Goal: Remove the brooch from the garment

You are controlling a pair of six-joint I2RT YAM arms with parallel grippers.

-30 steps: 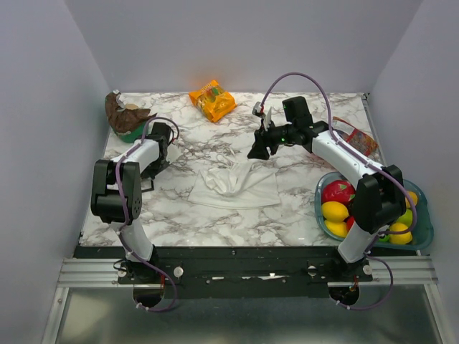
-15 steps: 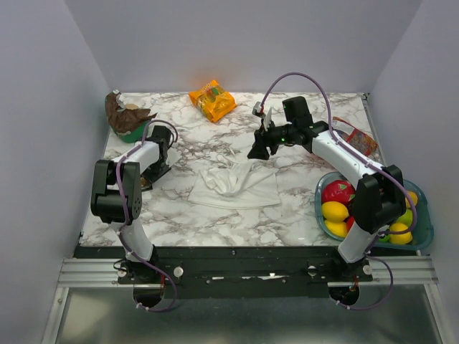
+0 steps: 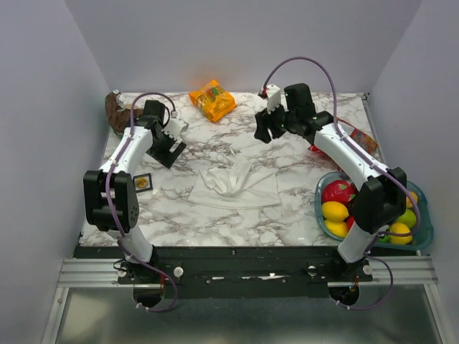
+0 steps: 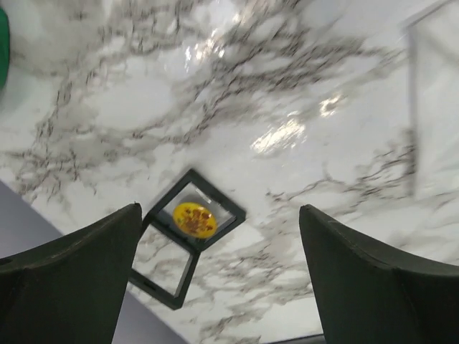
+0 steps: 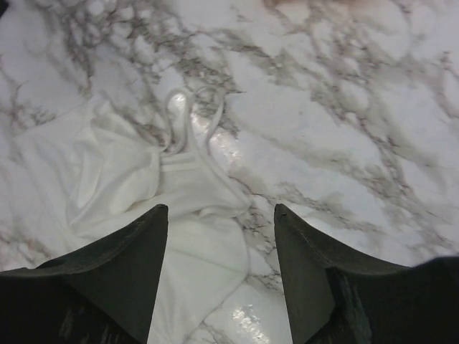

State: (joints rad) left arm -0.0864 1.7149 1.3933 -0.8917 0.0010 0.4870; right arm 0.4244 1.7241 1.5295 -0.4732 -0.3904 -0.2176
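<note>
Left wrist | left claw [image 4: 219, 209] spread wide, empty, above brooch [image 4: 195, 219] | right claw [image 5: 220, 208] spread, empty, above garment [image 5: 107, 165]

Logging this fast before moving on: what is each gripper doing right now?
Left gripper: jaws open, holding nothing.
Right gripper: jaws open, holding nothing.

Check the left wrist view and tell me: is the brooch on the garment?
No, the brooch sits inside a black square frame on the marble table, apart from the garment.
</note>
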